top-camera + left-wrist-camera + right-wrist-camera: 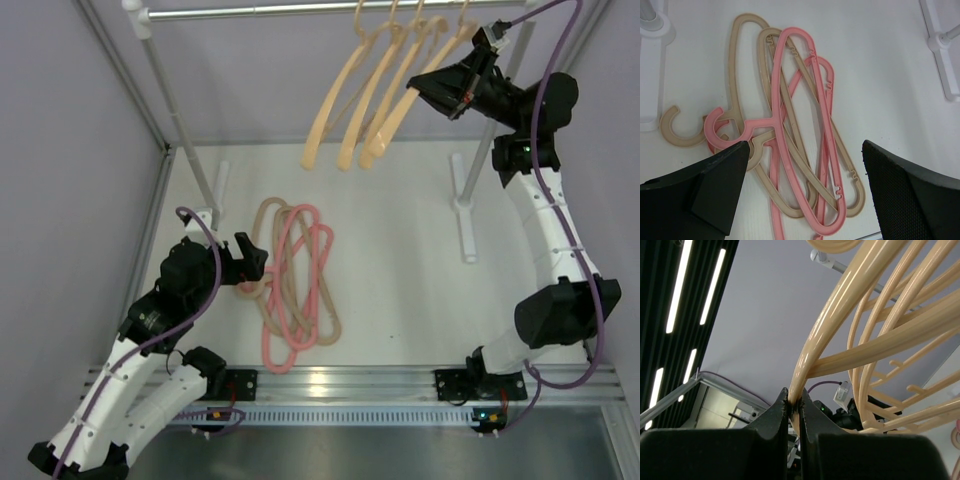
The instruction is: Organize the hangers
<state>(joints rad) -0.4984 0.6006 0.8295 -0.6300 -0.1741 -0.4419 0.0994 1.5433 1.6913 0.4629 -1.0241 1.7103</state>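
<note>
My right gripper (794, 407) is raised to the far right of the worktop (420, 270), beside the grey rail (300, 10). Its two fingers are pinched together on the thin bar of one of the peach hangers (350, 105). In my right wrist view that pale bar runs straight up out of the closed fingertips, with the curved arms of the others crowding in just beside it. From above I count four peach hooks over the rail. The hanger bodies slope down and to the left, close together and overlapping, and the one I grip is the nearest to my arm. My left gripper (250, 262) is low over the left side of the worktop, its fingers spread wide apart with nothing between them. Below it, lying flat, is a tangled pile: two pink hangers (812, 130) and two beige hangers (742, 55), all overlapping lengthwise. Their hook ends point toward my left finger; a beige hook curls out on its own at the edge of the pile, and a pink hook lies just beside it. The pile rests near the foot of the left white post (650, 30), well apart from the hangers on the rail.
</note>
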